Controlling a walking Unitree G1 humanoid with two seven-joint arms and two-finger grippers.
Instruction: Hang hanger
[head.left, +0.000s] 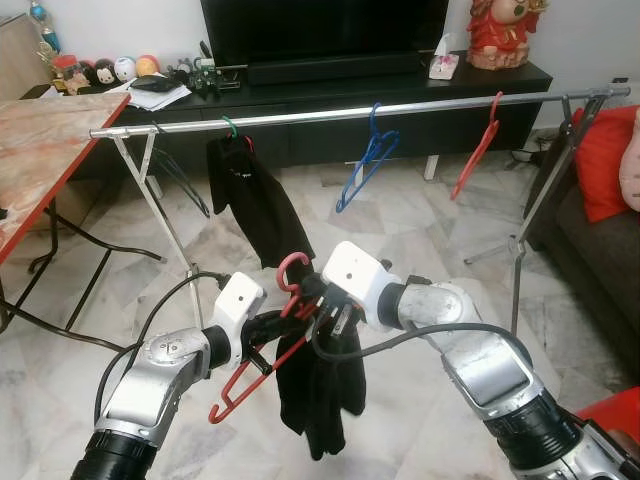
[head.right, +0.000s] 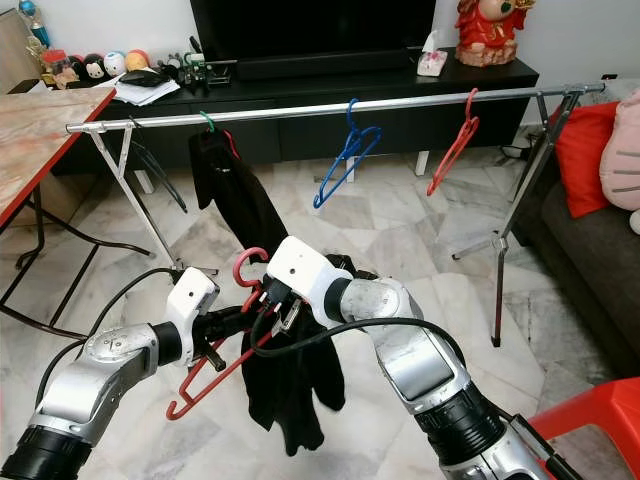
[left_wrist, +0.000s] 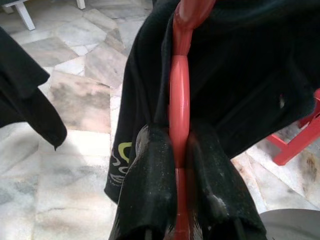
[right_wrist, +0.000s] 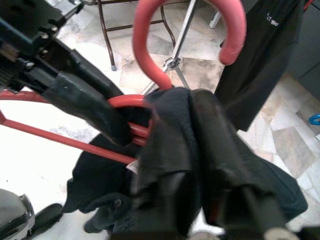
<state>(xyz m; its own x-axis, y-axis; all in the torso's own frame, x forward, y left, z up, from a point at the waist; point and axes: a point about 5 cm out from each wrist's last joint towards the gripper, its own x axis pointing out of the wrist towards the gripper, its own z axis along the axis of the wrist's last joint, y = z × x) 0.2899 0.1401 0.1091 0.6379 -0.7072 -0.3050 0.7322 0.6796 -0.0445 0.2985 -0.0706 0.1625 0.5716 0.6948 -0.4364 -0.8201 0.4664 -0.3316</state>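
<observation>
Together, left gripper (left_wrist: 180, 200) and right gripper (right_wrist: 200, 150) clamped on red hanger (head.left: 262, 365), black garment (head.left: 320, 395) draped

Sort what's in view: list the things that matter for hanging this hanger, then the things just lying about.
Job in hand:
red hanger with black garment
left gripper and right gripper, both gripping it
clothes rail

Lying about:
blue hanger
hung black garment
table
television
red cushion

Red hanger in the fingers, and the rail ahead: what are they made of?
Red hanger: probably plastic, with a smooth, slightly glossy moulded hook and thick rounded bars. Rail: looks like metal tubing, silvery and reflective along its length.
</observation>
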